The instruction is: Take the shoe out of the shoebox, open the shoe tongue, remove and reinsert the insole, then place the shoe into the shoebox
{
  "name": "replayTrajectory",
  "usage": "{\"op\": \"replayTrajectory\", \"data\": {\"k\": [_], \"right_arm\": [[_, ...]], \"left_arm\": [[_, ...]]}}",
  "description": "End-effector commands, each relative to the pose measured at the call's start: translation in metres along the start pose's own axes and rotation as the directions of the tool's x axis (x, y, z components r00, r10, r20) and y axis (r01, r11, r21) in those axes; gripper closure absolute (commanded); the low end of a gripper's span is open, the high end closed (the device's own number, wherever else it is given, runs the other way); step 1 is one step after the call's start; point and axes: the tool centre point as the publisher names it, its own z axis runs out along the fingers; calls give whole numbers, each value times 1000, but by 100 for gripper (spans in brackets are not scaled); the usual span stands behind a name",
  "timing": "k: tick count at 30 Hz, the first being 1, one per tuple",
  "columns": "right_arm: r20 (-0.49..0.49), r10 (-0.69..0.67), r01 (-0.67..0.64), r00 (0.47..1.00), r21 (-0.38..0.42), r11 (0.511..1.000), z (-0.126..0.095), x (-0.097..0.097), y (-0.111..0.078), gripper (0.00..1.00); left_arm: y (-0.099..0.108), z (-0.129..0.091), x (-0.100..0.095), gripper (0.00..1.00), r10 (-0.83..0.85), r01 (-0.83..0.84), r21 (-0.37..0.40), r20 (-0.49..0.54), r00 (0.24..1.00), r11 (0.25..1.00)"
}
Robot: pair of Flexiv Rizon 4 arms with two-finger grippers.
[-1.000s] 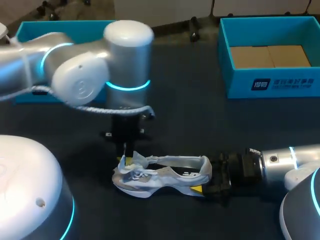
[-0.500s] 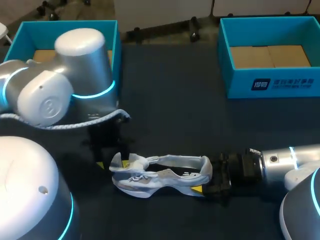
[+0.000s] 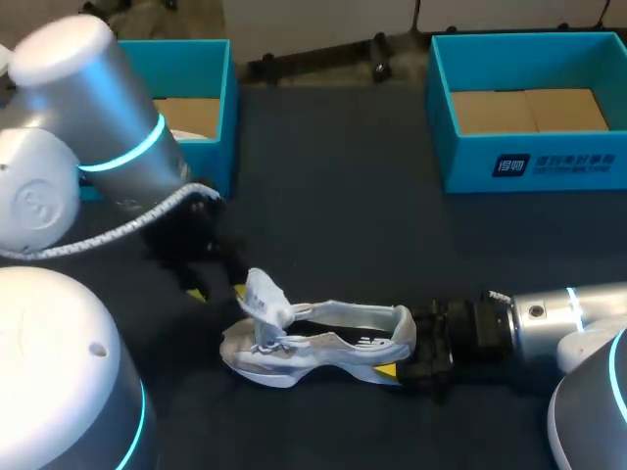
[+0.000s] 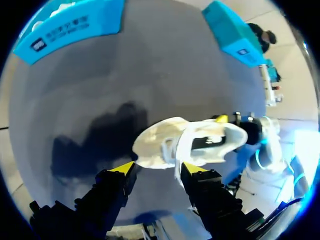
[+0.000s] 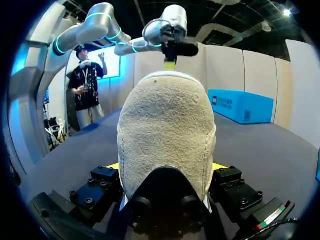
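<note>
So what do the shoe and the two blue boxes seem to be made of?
Shoe: soft pale-grey textile upper, seemingly mesh, with a floppy tongue; the heel up close looks fuzzy, like suede or terry. Right box and left box: probably cardboard, matte blue outside, plain brown board inside.

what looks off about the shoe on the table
Only the tongue: it sticks up out of the shoe near the toe end, just ahead of the open left gripper. That fits the task, not damage. The right gripper clamps the heel; nothing else stands out.
</note>
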Motion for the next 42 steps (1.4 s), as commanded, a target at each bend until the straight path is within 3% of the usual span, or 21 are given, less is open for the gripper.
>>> {"op": "replayTrajectory", "data": {"k": [1,6,8,9,10,16,20,21,22,34,38,42], "right_arm": [[-3,1,-1,1000,6,1000,0,0,2,100],[-3,1,-1,1000,6,1000,0,0,2,100],[-3,1,-1,1000,6,1000,0,0,2,100],[-3,1,-1,1000,6,1000,0,0,2,100],[-3,1,-1,1000,6,1000,0,0,2,100],[-3,1,-1,1000,6,1000,0,0,2,100],[-3,1,-1,1000,6,1000,0,0,2,100],[-3,1,-1,1000,6,1000,0,0,2,100],[-3,1,-1,1000,6,1000,0,0,2,100],[-3,1,-1,1000,6,1000,0,0,2,100],[-3,1,-1,1000,6,1000,0,0,2,100],[-3,1,-1,1000,6,1000,0,0,2,100]], "left_arm": [[8,-39,8,42,67,-67,10,-15,998,998],[7,-57,29,57,199,-199,-19,1,980,980],[10,-60,37,73,252,-252,-9,34,967,968],[11,-61,41,97,298,-297,-28,52,953,954],[13,-62,44,100,333,-332,-35,56,941,943],[22,-63,61,100,612,-595,-163,86,786,787],[26,-66,74,100,788,-738,-307,71,612,600],[25,-69,79,100,844,-769,-382,59,533,513],[24,-73,83,100,831,-766,-387,1,556,513],[24,-73,83,100,831,-766,-387,1,556,513],[13,-62,78,100,913,-870,-327,-46,405,369],[-3,-51,92,100,949,-907,-309,-40,314,287]]}}
